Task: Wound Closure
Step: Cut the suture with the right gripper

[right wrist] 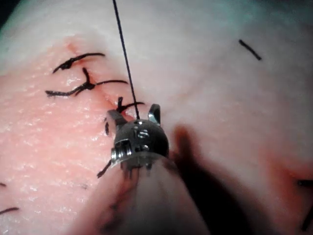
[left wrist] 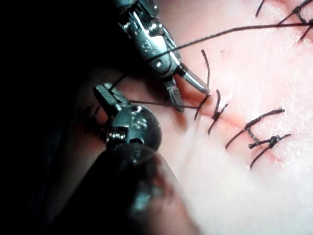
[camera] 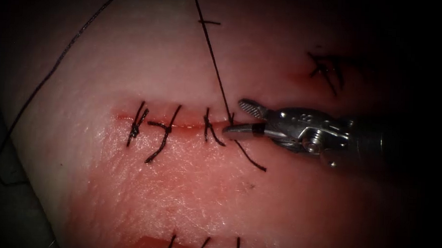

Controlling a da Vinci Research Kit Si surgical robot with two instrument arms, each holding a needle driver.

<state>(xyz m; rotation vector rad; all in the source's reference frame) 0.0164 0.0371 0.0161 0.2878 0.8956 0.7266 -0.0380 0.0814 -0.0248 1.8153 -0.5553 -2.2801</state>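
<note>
Endoscope view: right end effector [camera: 233,120] agape (thread [camera: 215,59] between).

Right end effector [camera: 237,118] spread apart; left end effector [left wrist: 105,93] clamped.

Around my working field the light pools in the middle and falls off into near black along the right edge and upper corners. At the lower left lies a dim grey surface [camera: 13,214], possibly the bench, though I cannot be sure.
</note>
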